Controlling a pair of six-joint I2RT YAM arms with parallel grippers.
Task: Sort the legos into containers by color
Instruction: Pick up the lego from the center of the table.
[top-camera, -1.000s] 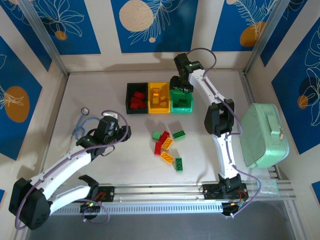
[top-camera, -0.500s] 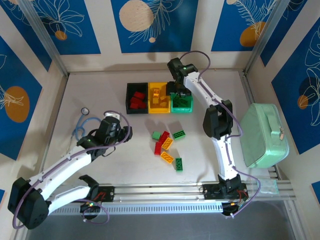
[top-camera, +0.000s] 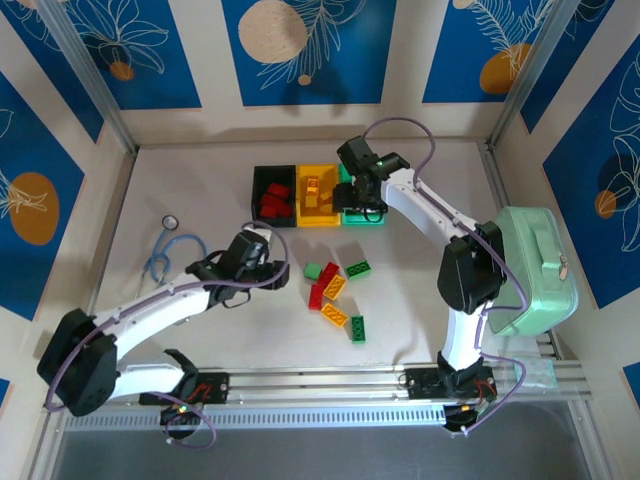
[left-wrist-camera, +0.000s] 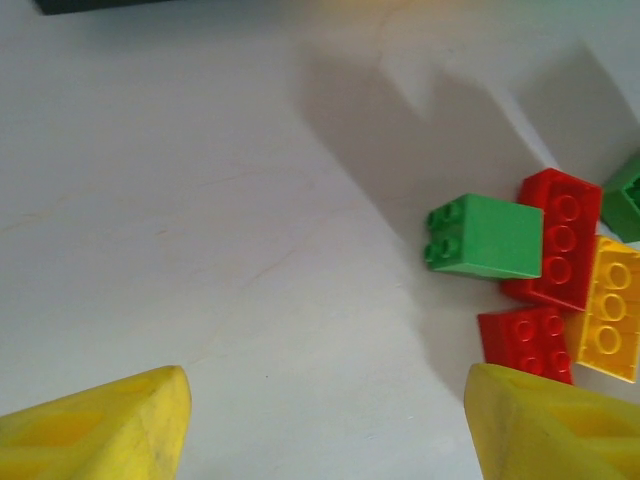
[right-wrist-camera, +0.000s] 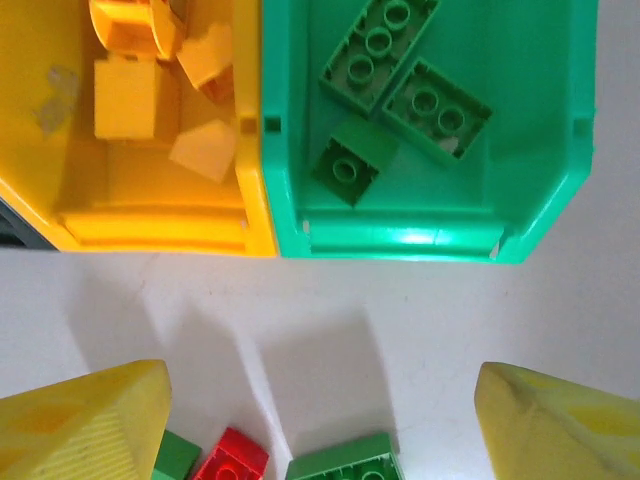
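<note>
The three containers stand in a row at the back: black bin (top-camera: 258, 200) with red bricks, yellow bin (top-camera: 318, 222) (right-wrist-camera: 150, 230) with yellow pieces, and green bin (top-camera: 378, 215) (right-wrist-camera: 400, 240) with three green bricks (right-wrist-camera: 400, 60). Loose legos lie mid-table: a green brick (top-camera: 314, 271) (left-wrist-camera: 480, 235), red ones (top-camera: 325, 283) (left-wrist-camera: 555, 235), yellow ones (top-camera: 335, 314) (left-wrist-camera: 612, 310) and more green (top-camera: 358, 268) (right-wrist-camera: 345, 465). My left gripper (top-camera: 278, 268) (left-wrist-camera: 325, 385) is open just left of the pile, over bare table. My right gripper (top-camera: 365, 200) (right-wrist-camera: 320, 375) is open above the green bin's near edge, holding nothing.
A mint-green case (top-camera: 525, 270) with a handle sits at the right edge. A blue cord and small ring (top-camera: 168, 240) lie at the left. A metal rail (top-camera: 330, 385) runs along the near edge. Walls close the table at the back and sides.
My left arm has swung right, bringing its gripper close to the pile. My right gripper has drawn back from over the green bin toward its near edge.
</note>
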